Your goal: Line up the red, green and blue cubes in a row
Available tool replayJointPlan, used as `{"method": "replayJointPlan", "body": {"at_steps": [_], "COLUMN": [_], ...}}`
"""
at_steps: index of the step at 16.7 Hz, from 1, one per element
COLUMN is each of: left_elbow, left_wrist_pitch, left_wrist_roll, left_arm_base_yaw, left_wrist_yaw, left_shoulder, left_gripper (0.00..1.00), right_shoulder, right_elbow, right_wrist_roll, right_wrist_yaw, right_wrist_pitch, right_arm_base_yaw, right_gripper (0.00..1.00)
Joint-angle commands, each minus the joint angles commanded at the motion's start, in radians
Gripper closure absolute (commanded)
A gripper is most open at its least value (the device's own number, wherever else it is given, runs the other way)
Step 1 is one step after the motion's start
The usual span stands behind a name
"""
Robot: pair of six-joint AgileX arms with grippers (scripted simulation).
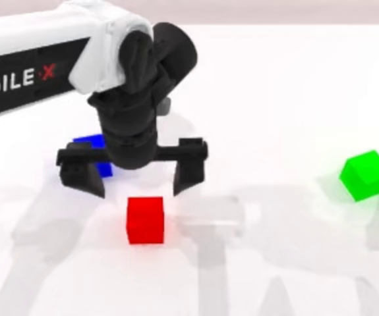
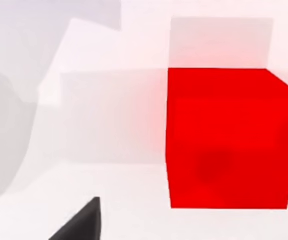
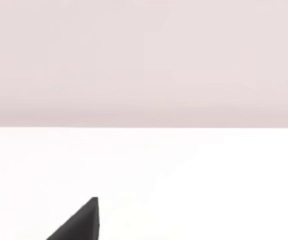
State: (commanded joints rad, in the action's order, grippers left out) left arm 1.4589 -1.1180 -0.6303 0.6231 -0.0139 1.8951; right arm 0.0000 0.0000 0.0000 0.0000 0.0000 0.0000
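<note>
My left gripper (image 1: 138, 181) hangs open over the table's left half, its two black fingers spread wide and nothing between them. The red cube (image 1: 145, 219) sits on the table just in front of it, apart from both fingers; the left wrist view shows this red cube (image 2: 229, 145) large and close, beside one fingertip (image 2: 83, 222). The blue cube (image 1: 93, 148) lies behind the gripper's left finger, partly hidden by it. Far to the right rests the green cube (image 1: 366, 174), turned at an angle. My right arm is outside the top view.
The white table (image 1: 275, 99) carries only the three cubes. The right wrist view shows bare table, a pale wall and one dark fingertip (image 3: 86, 220) set off to one side.
</note>
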Motion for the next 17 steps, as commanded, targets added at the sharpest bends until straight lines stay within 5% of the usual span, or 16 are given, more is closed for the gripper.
{"method": "replayJointPlan", "body": {"at_steps": [8, 17], "left_elbow": [-0.242, -0.936], "left_wrist_pitch": [0.16, 0.636], "left_wrist_roll": [0.018, 0.23], "left_arm_base_yaw": [-0.132, -0.452], "left_wrist_yaw": [-0.012, -0.017], "left_shoulder": [-0.292, -1.191], "left_gripper": [0.0, 0.0], "right_shoulder": [0.282, 1.213], "right_elbow": [0.265, 0.932], "right_wrist_roll": [-0.029, -0.113], "right_wrist_yaw": [0.0, 0.001], "right_wrist_pitch": [-0.188, -0.695], "right_arm_base_yaw": [0.031, 0.112], "right_gripper": [0.0, 0.0]}}
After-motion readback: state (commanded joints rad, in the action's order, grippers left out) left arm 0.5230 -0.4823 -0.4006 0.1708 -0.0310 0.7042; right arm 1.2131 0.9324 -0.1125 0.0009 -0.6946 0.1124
